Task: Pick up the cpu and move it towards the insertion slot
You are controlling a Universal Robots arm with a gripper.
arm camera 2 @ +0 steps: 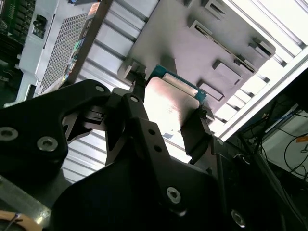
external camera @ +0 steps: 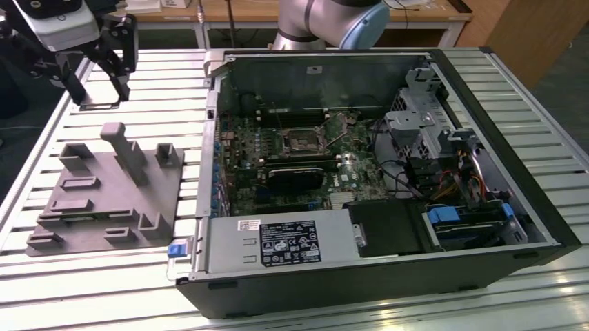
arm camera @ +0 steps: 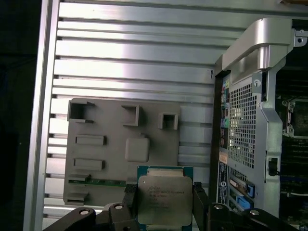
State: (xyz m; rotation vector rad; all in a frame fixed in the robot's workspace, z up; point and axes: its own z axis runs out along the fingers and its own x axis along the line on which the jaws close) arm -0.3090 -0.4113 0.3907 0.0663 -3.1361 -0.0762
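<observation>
The black 2-fingered gripper [arm camera: 161, 199] holds the cpu [arm camera: 164, 198], a flat square chip with a silver metal top and a green rim, its fingers [arm camera 2: 195, 137] clamped on 2 opposite edges. In both wrist views the chip hangs above the grey plastic fixture plate [arm camera: 106, 159] on the slatted aluminium worktop [external camera: 92, 289]. The insertion slot [external camera: 302, 138], a dark square socket in a silver bracket, lies well apart inside the open black computer case [external camera: 515, 207].

cpu [arm camera: 161, 198] — lower edge cropped
</observation>
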